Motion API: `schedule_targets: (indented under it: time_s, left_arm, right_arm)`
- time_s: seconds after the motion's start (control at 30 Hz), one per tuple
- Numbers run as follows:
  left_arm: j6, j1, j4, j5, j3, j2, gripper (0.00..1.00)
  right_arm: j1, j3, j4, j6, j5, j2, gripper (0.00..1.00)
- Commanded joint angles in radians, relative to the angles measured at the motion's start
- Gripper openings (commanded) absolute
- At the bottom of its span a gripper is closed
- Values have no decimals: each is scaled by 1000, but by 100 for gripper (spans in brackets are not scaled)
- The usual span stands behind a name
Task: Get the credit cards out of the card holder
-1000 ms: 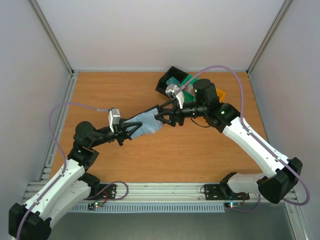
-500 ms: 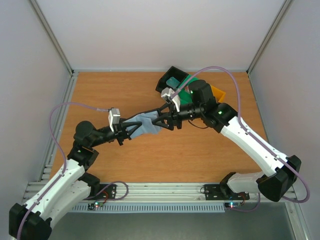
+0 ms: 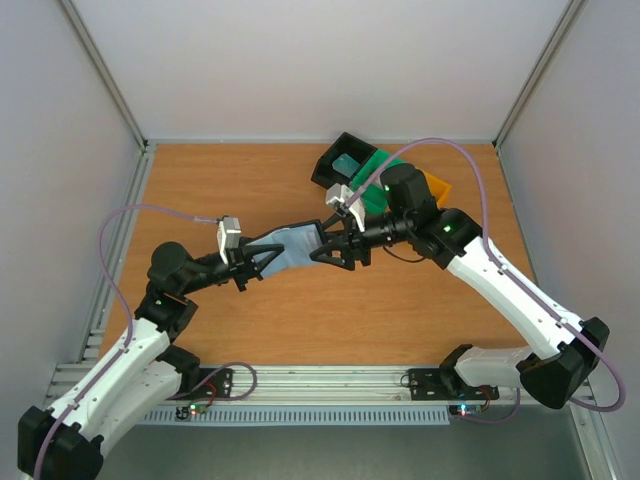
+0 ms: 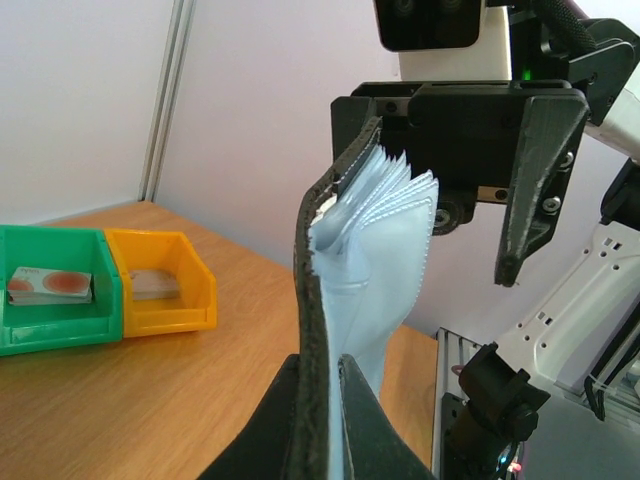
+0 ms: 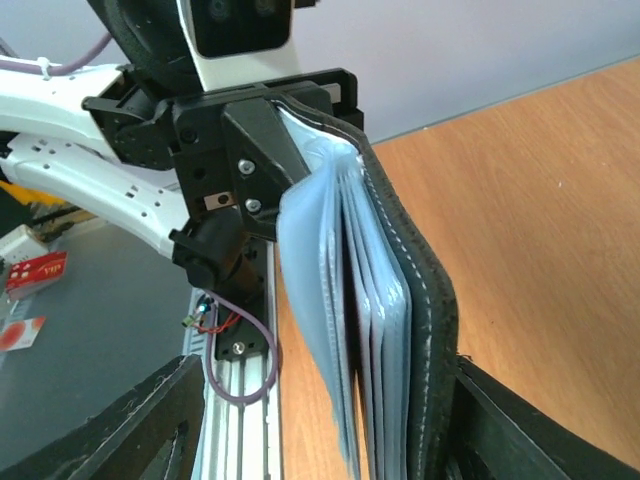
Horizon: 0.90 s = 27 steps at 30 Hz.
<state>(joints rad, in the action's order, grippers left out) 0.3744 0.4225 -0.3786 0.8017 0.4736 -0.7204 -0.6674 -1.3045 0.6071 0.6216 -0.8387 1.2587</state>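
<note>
The card holder [image 3: 292, 245], a black cover with pale blue pockets fanned out, hangs above the table with my left gripper [image 3: 262, 256] shut on its near end. In the left wrist view the holder [image 4: 372, 250] rises from my left gripper [image 4: 335, 400]. My right gripper [image 3: 335, 250] stands open astride its far end. From the right wrist the holder [image 5: 385, 300] sits inside my right gripper [image 5: 328, 368], its black cover next to the right finger [image 5: 530, 430]; the left finger [image 5: 120, 430] is well clear. A teal credit card [image 3: 347, 165] lies in the black tray [image 3: 330, 172]. What the pockets hold is hidden.
Three trays stand at the back right: black, green [image 3: 375, 172] and orange [image 3: 437, 186]. In the left wrist view a red-spotted card [image 4: 50, 285] lies in the green tray [image 4: 60, 335] and a whitish card [image 4: 155, 283] in the orange tray [image 4: 165, 315].
My right gripper has shifted slightly toward the near side along the holder, and its jaws have spread wider. The left arm has held still with the holder.
</note>
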Motion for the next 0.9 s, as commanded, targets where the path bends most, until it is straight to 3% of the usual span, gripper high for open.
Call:
schedule_targets:
  time_s: [0.0, 0.1, 0.2, 0.37, 0.53, 0.63, 0.73, 0.8, 0.87]
  left_arm:
    - [-2, 4, -66, 16, 3, 16, 0]
    - [-2, 4, -69, 14, 1, 12, 0]
    - [-2, 4, -67, 16, 3, 13, 0]
    - [-5, 4, -62, 16, 3, 17, 0]
    - [-5, 4, -66, 14, 1, 15, 0]
    - [-5, 5, -66, 14, 2, 17, 0]
    - [-5, 4, -66, 14, 1, 17, 0]
    - [-3, 4, -64, 6, -1, 15, 0]
    - [-1, 4, -50, -19, -2, 14, 1]
  right_arm:
    - [-5, -20, -29, 2, -16, -37, 59]
    - [-6, -15, -82, -43, 10, -13, 40]
    - [-5, -14, -108, -66, 24, 13, 32]
    - [-6, -5, -143, -85, 19, 28, 30]
    - [-5, -15, -127, -93, 31, 59, 35]
    - [-5, -11, -124, -99, 45, 65, 32]
    - [-7, -11, -119, -100, 63, 67, 19]
    - [-12, -18, -109, -108, 88, 68, 3]
    - [-15, -23, -103, -124, 134, 66, 1]
